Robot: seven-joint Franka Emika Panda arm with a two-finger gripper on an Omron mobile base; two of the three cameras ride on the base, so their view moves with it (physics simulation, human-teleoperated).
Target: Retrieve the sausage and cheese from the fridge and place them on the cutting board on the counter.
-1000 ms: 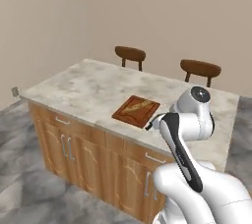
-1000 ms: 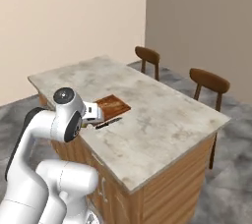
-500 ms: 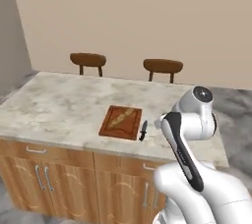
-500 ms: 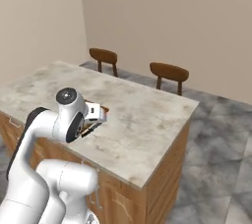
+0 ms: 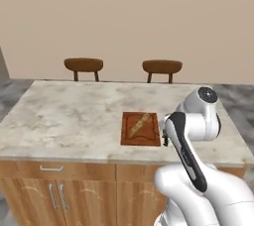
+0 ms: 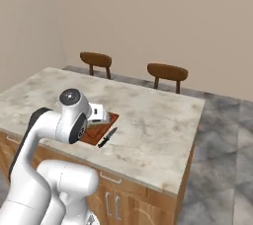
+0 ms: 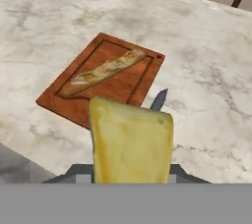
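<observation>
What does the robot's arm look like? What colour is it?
The arm is chunky and glossy white, made of rounded tube-shaped links. A black band runs down the link nearest the base cameras, and the round joint cap on top is dark grey with a small light centre. No loose cables show. The gripper end is a small whitish block.

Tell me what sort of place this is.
Most likely a home kitchen, rendered. A marbled stone counter sits over wooden cabinets like an island, two wooden chairs are tucked behind it, and a cutting board with a baguette lies on top.
</observation>
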